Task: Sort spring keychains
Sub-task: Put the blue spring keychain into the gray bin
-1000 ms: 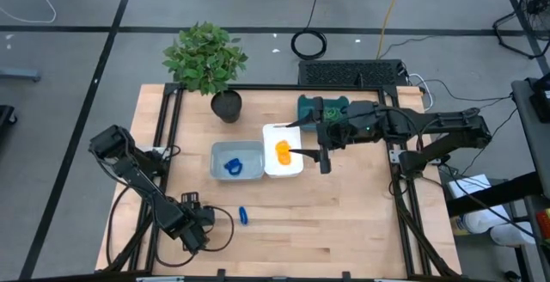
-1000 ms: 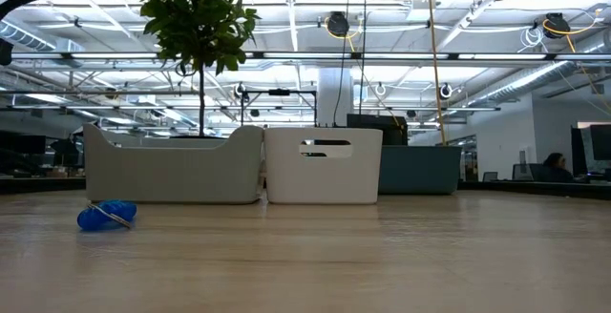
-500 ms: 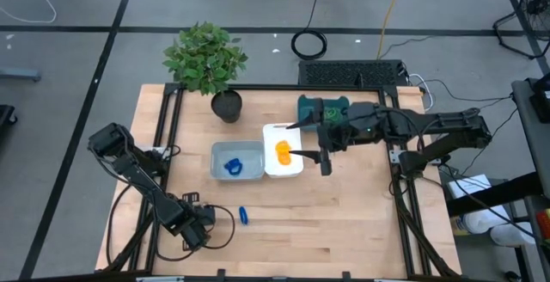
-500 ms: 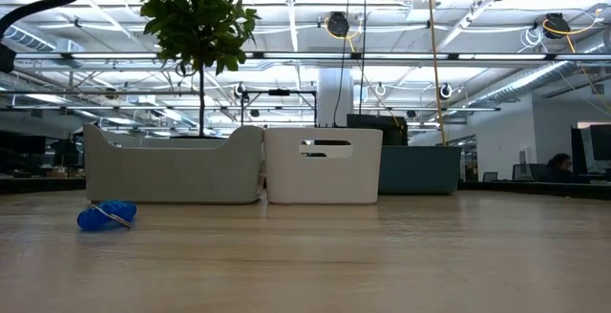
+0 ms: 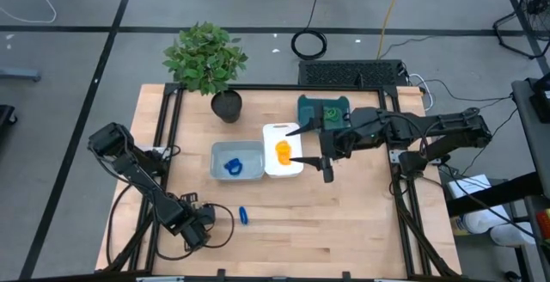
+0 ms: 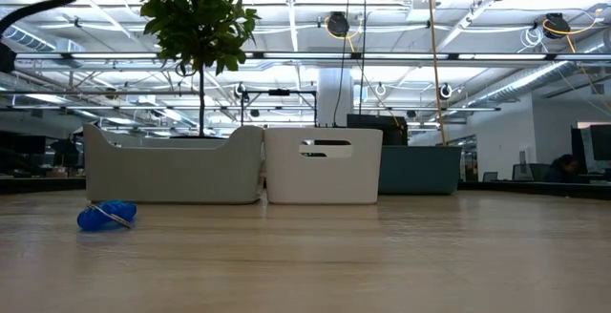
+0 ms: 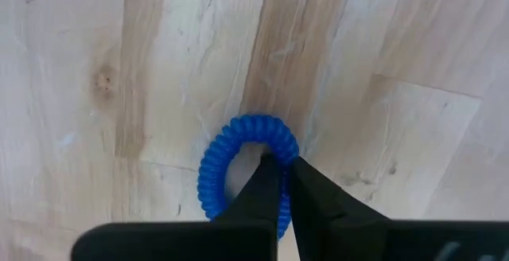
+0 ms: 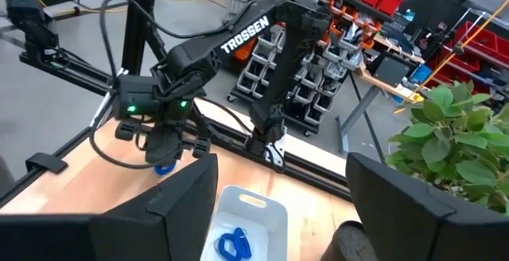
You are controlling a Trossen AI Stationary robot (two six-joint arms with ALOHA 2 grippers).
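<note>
Between the earlier high view and this one, both arms have shifted a little: the right gripper [image 5: 326,172] has slid a little farther out from the white tray [image 5: 271,132], toward the table's near edge, with its fingers spread wide and nothing between them. That retreat suggests the orange spring keychains [image 5: 283,151] are already delivered, so the right side's share looks finished for now.

Going left to right, the left gripper [image 5: 203,222] sits almost where it sat before, low at the near left of the table, and the loose blue spring keychain [image 7: 244,160] lies right at its fingertips, which have now closed. In the left wrist view the two dark fingers meet on the right side of the loop (pressed together on the coil). Beyond that gripper stands the grey tray [image 5: 219,150], holding more blue keychains [image 5: 232,167]; the white tray touches its right side. Apart from the arms, everything matches the earlier frames.
</note>
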